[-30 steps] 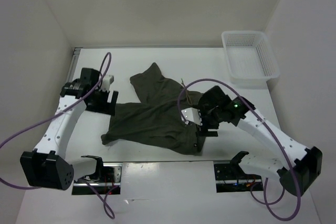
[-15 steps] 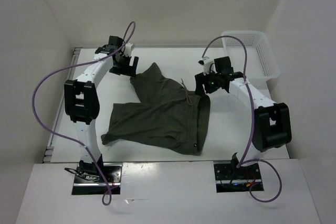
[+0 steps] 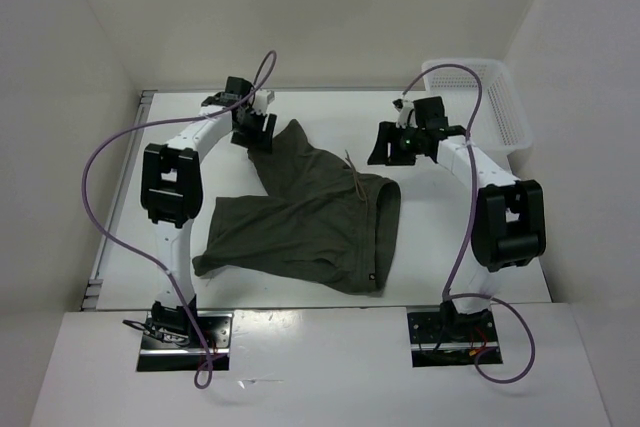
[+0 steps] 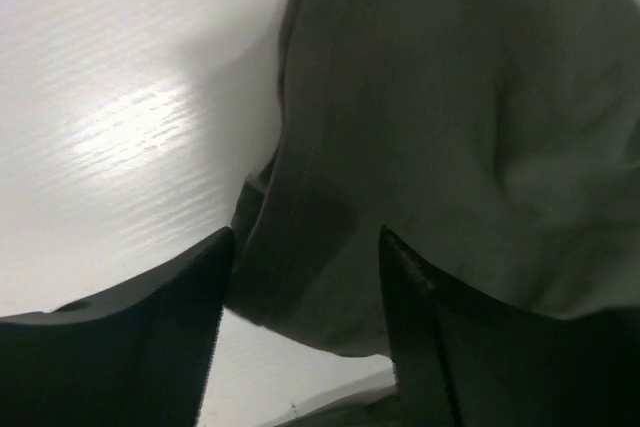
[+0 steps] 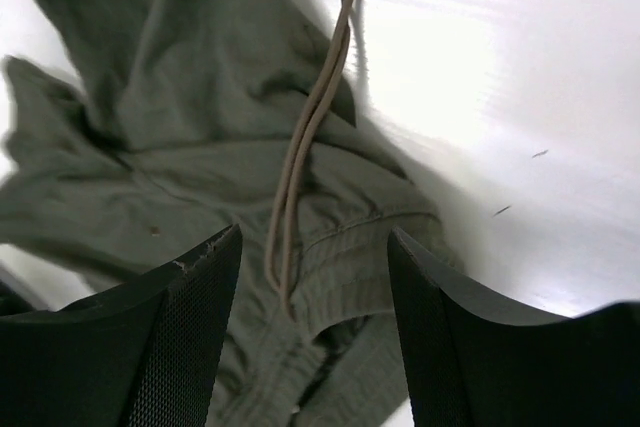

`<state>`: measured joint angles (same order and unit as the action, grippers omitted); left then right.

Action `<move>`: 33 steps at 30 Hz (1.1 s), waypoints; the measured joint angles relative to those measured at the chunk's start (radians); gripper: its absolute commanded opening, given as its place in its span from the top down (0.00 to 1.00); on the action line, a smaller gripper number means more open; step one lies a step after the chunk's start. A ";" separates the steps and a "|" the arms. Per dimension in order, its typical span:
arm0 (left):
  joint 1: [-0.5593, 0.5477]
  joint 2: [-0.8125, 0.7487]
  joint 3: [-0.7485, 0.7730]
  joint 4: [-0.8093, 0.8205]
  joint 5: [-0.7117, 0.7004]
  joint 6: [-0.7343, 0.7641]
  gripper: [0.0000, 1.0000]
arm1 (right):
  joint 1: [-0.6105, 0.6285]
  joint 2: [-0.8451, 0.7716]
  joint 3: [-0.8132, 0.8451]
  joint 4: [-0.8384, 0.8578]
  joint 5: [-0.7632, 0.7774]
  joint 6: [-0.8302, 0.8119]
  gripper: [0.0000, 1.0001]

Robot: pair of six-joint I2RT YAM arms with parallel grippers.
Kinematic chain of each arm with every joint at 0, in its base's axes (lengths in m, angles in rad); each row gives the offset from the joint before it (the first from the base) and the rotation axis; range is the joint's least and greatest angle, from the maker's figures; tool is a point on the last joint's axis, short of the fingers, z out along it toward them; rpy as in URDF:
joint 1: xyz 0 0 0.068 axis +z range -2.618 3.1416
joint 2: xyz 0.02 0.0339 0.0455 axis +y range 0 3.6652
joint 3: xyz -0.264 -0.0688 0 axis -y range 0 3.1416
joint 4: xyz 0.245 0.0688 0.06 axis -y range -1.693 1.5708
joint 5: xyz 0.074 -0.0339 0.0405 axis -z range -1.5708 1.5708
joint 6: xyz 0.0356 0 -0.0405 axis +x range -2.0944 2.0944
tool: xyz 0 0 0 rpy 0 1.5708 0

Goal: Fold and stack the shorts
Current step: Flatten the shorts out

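The dark olive-green shorts (image 3: 300,212) lie crumpled and spread out in the middle of the table, with one leg pointing to the far side. My left gripper (image 3: 256,133) is open at that far leg's end. In the left wrist view the hem corner (image 4: 300,277) sits between the open jaws of the gripper (image 4: 305,247). My right gripper (image 3: 386,150) is open just beyond the waistband's far right corner. In the right wrist view the waistband (image 5: 370,247) and its tan drawstring (image 5: 300,147) lie between the spread fingers of the gripper (image 5: 315,242). Neither gripper holds anything.
A white mesh basket (image 3: 478,107) stands at the far right corner of the table. White walls close in the table at the back and on both sides. Purple cables loop over both arms.
Both arms have swung from the near middle out to the far side of the table. The left gripper reached the far leg end, the right the waistband corner. The shorts have not moved.
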<state>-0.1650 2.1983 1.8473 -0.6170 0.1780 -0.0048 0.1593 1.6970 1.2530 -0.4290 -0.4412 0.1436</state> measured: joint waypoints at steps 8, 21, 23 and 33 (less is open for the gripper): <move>-0.005 0.019 -0.080 -0.008 0.027 0.000 0.93 | -0.026 -0.039 -0.057 -0.034 -0.097 0.112 0.35; 0.021 -0.267 -0.356 -0.056 -0.006 0.001 1.00 | -0.067 -0.003 -0.177 0.002 -0.205 0.283 0.29; 0.027 -0.330 -0.414 -0.050 -0.024 0.001 0.98 | -0.067 0.055 -0.141 0.019 -0.220 0.295 0.29; 0.037 -0.361 -0.519 -0.189 0.012 -0.002 0.22 | -0.067 0.256 0.024 0.048 -0.169 0.282 0.32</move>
<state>-0.1276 1.8374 1.3281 -0.8062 0.1898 -0.0071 0.0925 1.9530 1.2766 -0.3805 -0.6098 0.4259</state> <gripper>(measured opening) 0.633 0.677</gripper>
